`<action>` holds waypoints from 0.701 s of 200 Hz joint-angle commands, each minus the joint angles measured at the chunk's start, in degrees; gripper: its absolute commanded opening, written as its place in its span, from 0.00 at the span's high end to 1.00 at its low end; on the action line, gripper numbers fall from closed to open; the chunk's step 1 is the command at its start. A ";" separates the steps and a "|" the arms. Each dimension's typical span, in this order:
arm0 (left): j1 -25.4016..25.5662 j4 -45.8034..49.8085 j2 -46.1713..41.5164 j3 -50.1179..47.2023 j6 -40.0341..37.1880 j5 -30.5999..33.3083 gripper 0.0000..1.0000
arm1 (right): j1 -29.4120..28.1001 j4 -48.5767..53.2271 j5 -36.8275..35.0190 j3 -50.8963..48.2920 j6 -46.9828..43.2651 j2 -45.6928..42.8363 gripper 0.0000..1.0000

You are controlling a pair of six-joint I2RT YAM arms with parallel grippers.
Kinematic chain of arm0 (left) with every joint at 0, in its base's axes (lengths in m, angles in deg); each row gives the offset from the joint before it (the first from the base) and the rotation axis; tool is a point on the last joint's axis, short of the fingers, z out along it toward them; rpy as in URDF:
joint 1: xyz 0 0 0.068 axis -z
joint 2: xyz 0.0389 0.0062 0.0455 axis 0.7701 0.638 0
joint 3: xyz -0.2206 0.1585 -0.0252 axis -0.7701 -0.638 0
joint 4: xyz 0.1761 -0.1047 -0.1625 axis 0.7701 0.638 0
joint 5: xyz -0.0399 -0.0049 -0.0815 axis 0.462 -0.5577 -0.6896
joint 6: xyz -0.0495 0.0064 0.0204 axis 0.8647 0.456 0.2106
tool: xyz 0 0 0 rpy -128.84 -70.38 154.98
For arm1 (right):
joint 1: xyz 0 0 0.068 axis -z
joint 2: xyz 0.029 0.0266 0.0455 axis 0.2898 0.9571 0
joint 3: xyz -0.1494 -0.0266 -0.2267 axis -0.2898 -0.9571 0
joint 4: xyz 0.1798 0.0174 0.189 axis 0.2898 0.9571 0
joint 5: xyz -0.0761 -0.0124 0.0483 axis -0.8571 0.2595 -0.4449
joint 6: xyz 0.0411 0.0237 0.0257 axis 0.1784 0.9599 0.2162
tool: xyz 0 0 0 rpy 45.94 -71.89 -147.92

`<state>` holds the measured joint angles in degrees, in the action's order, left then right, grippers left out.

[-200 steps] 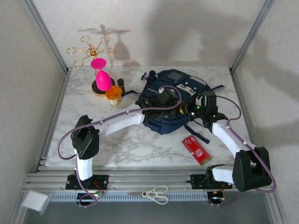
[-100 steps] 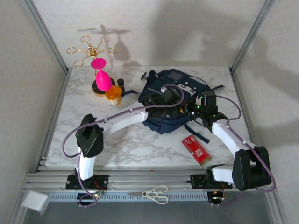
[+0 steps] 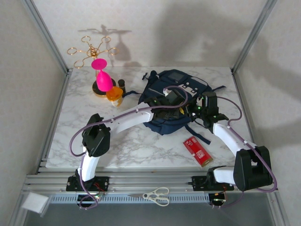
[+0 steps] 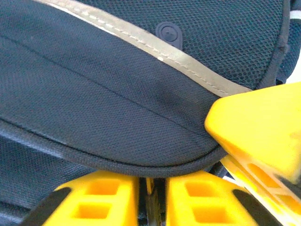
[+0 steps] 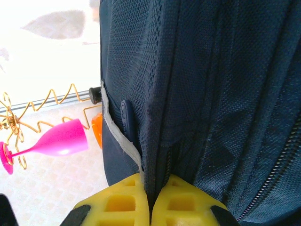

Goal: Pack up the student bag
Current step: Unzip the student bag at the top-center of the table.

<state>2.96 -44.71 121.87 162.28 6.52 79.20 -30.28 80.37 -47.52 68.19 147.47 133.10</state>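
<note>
The student bag [image 3: 175, 89], a navy backpack with grey patches, lies at the back centre of the marble table. My left gripper [image 3: 173, 104] is on top of the bag's middle. In the left wrist view its yellow fingers [image 4: 101, 197] stand almost together under a fold of navy fabric [image 4: 117, 108], with a thin strip of the bag between them; the left gripper [image 4: 152, 183] is still closing. My right gripper [image 3: 195, 111] is at the bag's right side, shut on a fabric edge beside the zip [image 5: 162, 155]; its finger [image 4: 256, 132] shows close by in the left wrist view.
A red box [image 3: 197, 151] lies in front of the bag on the right. A pink goblet [image 3: 102, 75], an orange bottle [image 3: 114, 95], a small dark bottle [image 3: 121, 84] and a gold wire rack [image 3: 91, 49] stand at the back left. Scissors [image 3: 157, 195] rest on the front rail.
My left arm has moved slightly right and down at the bag, its elbow swinging right. The right gripper has kept its hold and hardly moved.
</note>
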 commanded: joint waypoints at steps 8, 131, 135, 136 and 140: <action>-1.75 0.31 -2.73 -2.77 -1.14 3.37 0.96 | 0.61 -1.16 -0.27 1.64 -2.32 -0.09 1.00; -8.33 -12.43 -11.99 -17.62 -14.93 -12.17 1.00 | 14.41 14.58 5.66 12.42 -21.98 4.81 0.91; -7.84 -12.89 -11.78 -17.44 -14.79 -12.34 1.00 | 13.49 14.81 5.02 12.37 -21.22 4.40 0.84; -7.73 -13.06 -11.75 -17.43 -14.74 -12.34 1.00 | 13.24 14.81 4.91 12.24 -21.02 4.26 0.83; -7.23 -13.71 -11.64 -17.53 -14.52 -12.22 1.00 | 12.33 14.17 4.58 11.83 -19.94 3.64 0.79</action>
<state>-5.13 -58.10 111.40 145.75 -6.59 69.56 -16.01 95.25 -34.67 77.17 128.93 137.83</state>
